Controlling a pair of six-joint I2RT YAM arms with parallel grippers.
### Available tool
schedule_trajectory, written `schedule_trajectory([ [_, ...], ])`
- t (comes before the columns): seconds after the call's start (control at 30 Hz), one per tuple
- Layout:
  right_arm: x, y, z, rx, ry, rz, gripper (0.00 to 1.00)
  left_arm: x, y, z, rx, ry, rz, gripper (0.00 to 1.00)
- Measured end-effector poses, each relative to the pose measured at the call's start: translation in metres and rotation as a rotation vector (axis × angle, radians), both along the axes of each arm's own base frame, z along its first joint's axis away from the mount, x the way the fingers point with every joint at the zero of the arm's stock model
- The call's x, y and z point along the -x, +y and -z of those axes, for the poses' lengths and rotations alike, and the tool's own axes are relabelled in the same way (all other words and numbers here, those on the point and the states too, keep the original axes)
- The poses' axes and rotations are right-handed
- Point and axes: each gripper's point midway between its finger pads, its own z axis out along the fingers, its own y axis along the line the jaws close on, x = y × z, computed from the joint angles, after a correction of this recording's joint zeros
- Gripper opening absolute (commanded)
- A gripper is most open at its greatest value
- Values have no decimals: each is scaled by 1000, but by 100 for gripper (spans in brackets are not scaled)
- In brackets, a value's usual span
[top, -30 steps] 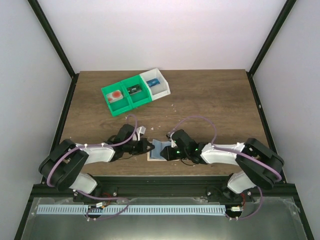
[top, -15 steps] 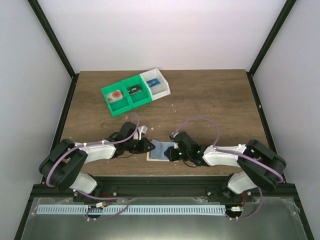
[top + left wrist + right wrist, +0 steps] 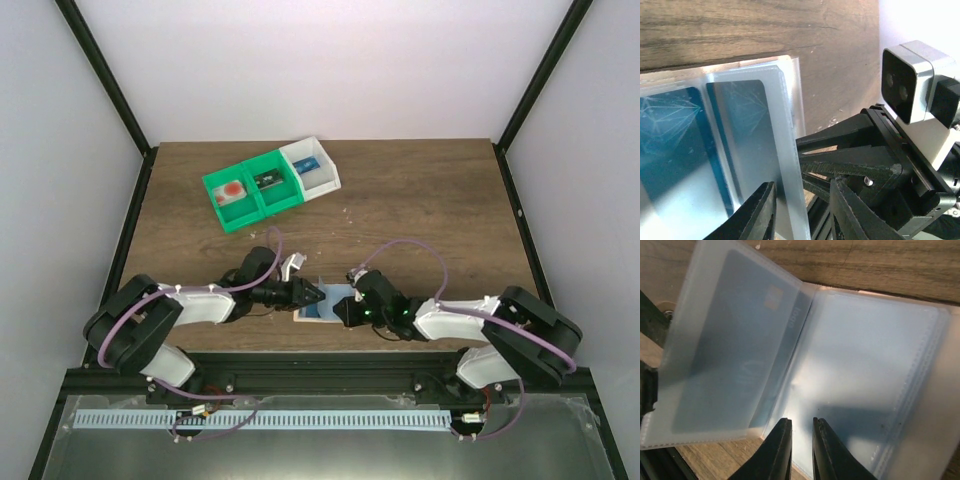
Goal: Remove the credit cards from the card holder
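Note:
The card holder (image 3: 303,313) lies open at the near table edge between both arms, its clear sleeve pages over a tan cover. Light blue credit cards (image 3: 326,302) sit in the sleeves. In the left wrist view two blue cards (image 3: 670,150) (image 3: 745,130) show through the pages. My left gripper (image 3: 802,184) is open, with the edge of a raised clear page between its fingers. In the right wrist view one page with a card (image 3: 725,355) stands tilted up on the left. My right gripper (image 3: 801,420) is nearly shut, its tips over the flat sleeve page (image 3: 875,385); nothing shows between them.
Two green bins (image 3: 250,190) and a white bin (image 3: 312,168) with small items stand at the back left. The right wrist camera (image 3: 907,85) is close to my left gripper. The black table-edge rail (image 3: 320,360) runs just in front of the holder.
My left gripper has moved right, onto the holder's pages. My right gripper has slid a little right and nearer. More blue card shows in the holder.

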Motion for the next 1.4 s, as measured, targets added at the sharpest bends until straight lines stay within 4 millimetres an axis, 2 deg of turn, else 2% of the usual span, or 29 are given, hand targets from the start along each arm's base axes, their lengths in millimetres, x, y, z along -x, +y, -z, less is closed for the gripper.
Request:
schedule_trajectory([
  [0.13, 1, -5, -10, -27, -30, 16, 20, -3, -4, -7, 29, -5, -12, 34],
  [0.37, 2, -9, -29, -84, -70, 30, 23, -6, -9, -10, 63, 4, -18, 34],
  [0.6, 1, -10, -49, -143, -111, 46, 28, 6, -25, -7, 85, 29, 25, 37],
  [0.87, -2, -23, -52, -124, -124, 103, 28, 2, -25, -6, 83, 28, 2, 39],
  [1.0, -2, -25, -50, -116, -120, 114, 28, -1, -20, -1, 58, 32, -26, 39],
  [1.17, -1, -27, -33, -71, -88, 113, 28, -9, -8, 9, -3, 20, -72, 39],
  [1.4, -2, -24, -17, -15, -46, 104, 29, -17, 1, 9, -33, -24, -96, 44],
])
